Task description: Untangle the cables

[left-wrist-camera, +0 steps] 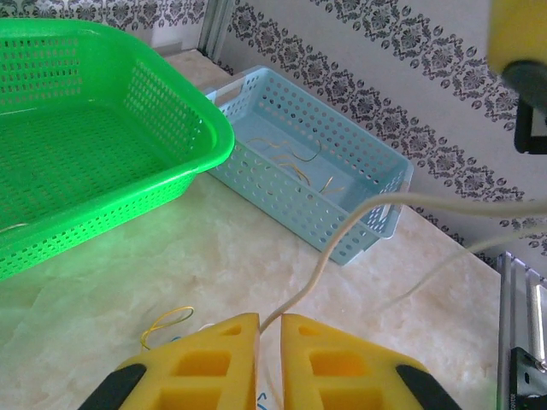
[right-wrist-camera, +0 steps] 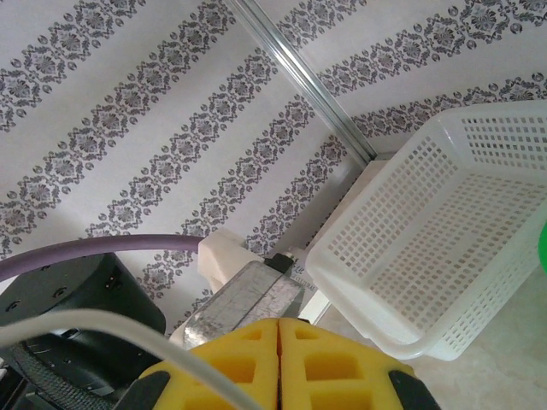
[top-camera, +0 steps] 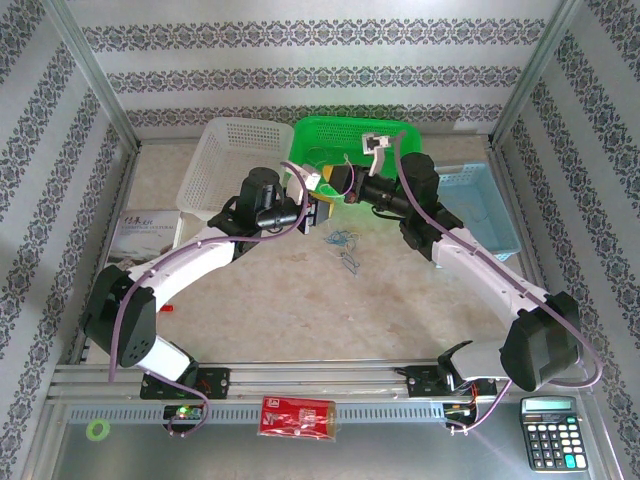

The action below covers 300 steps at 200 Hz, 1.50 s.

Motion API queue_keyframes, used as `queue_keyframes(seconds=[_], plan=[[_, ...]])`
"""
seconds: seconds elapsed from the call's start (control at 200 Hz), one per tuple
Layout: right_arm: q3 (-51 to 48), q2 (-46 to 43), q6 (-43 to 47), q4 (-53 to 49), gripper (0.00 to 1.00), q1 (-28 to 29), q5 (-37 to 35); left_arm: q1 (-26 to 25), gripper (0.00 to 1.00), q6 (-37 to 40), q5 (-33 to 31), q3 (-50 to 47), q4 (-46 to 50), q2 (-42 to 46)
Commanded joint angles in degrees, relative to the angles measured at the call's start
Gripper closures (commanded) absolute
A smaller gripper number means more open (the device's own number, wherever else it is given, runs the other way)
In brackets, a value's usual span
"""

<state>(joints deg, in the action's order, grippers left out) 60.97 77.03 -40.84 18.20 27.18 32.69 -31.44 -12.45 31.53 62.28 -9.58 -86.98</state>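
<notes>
My left gripper (left-wrist-camera: 270, 318) hangs high over the table, its yellow jaws a narrow gap apart. A cream cable (left-wrist-camera: 342, 231) comes out of that gap and arcs up to the right, toward a yellow finger (left-wrist-camera: 517, 34) of the right arm. A thin yellow cable (left-wrist-camera: 167, 320) loops on the table beside the left finger. In the top view both grippers, left (top-camera: 322, 205) and right (top-camera: 348, 190), face each other in front of the green basket (top-camera: 310, 135). Blue cables (top-camera: 340, 238) lie just below them. My right gripper (right-wrist-camera: 279, 323) is shut; a white cable (right-wrist-camera: 111, 323) crosses its left finger.
A light blue basket (left-wrist-camera: 299, 205) with thin yellowish wires (left-wrist-camera: 295, 158) inside stands right of the green basket (left-wrist-camera: 214, 128). A white basket (top-camera: 225, 160) is at the back left, a booklet (top-camera: 145, 232) below it. A calculator (top-camera: 548, 432) and a red pack (top-camera: 297, 417) sit at the near rail.
</notes>
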Motion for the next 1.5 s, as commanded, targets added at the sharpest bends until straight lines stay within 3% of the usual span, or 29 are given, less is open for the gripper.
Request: queue_keyframes(seconds=[0.0, 0.31, 0.55, 0.794, 1.239, 1.494], plan=[[1.61, 0.31, -1.0, 2.05, 1.0, 0.88, 1.33, -0.29, 0.85, -1.21, 1.73, 1.9, -3.89, -0.69], [1.35, 0.75, -2.32, 3.34, 1.0, 1.69, 1.84, -0.61, 0.82, -2.87, 1.96, 2.31, -5.9, -2.14], [1.25, 0.82, -2.6, 3.69, 1.0, 1.98, 1.68, -0.76, 0.69, -4.41, 2.53, 2.5, -8.06, -3.01], [0.99, 1.3, -2.58, 3.95, 1.0, 1.91, 1.24, -0.73, 0.73, -6.71, 4.7, 2.16, -11.05, -3.5], [1.22, 1.97, -2.66, 3.69, 1.0, -0.63, 2.29, 1.51, 0.36, -4.87, 5.96, -4.45, -10.29, 3.37], [1.1, 1.63, -3.19, 3.92, 1.0, -0.07, 2.65, 1.54, 0.33, -4.18, 4.73, -3.47, -9.93, 1.81]])
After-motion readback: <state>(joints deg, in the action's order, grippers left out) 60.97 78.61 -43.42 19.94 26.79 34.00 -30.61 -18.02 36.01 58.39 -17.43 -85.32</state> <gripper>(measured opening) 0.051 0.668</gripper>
